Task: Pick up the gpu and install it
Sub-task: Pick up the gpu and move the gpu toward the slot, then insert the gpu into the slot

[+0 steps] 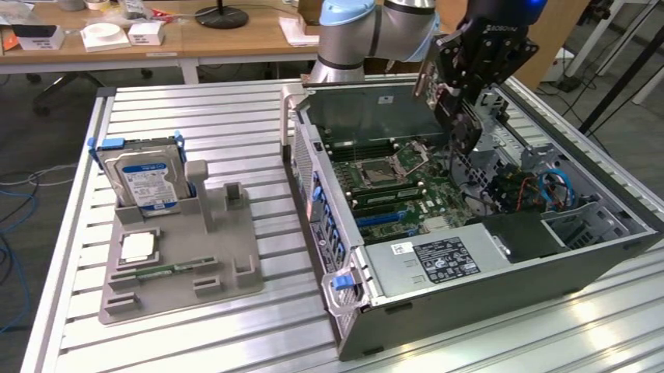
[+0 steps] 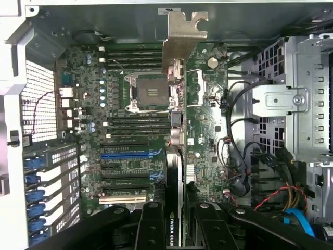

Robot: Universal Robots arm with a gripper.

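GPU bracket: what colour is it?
Silvery, bare metal. The bracket on the gpu shows best in the wrist view.

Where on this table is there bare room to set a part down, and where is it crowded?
Bare slats lie on the table beyond the hard drive, and along the near edge before the grey fixture. Inside the computer case is crowded.
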